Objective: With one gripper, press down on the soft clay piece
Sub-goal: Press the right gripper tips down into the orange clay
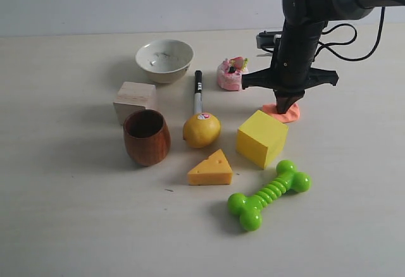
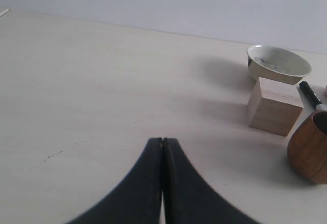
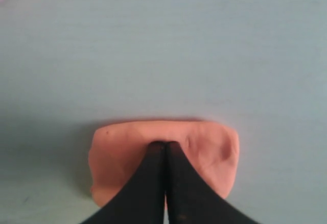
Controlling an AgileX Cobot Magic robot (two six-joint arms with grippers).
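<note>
The soft clay piece [image 1: 292,114] is a thin salmon-orange slab lying flat on the table behind the yellow cube [image 1: 262,138]. My right gripper [image 1: 284,109] stands upright over it, shut, with its pointed tips resting on the slab. In the right wrist view the closed fingertips [image 3: 164,144] meet on the clay piece [image 3: 207,150], which spreads out on both sides of them. My left gripper [image 2: 162,141] is shut with nothing in it, well above bare table away from the objects; it is out of the exterior view.
Left of the cube lie a lemon [image 1: 202,130], a cheese wedge [image 1: 211,169], a wooden cup [image 1: 147,137], a wooden block [image 1: 134,100], a white bowl [image 1: 164,59] and a marker [image 1: 198,90]. A pink cake toy [image 1: 230,73] stands behind, a green bone toy [image 1: 269,193] in front.
</note>
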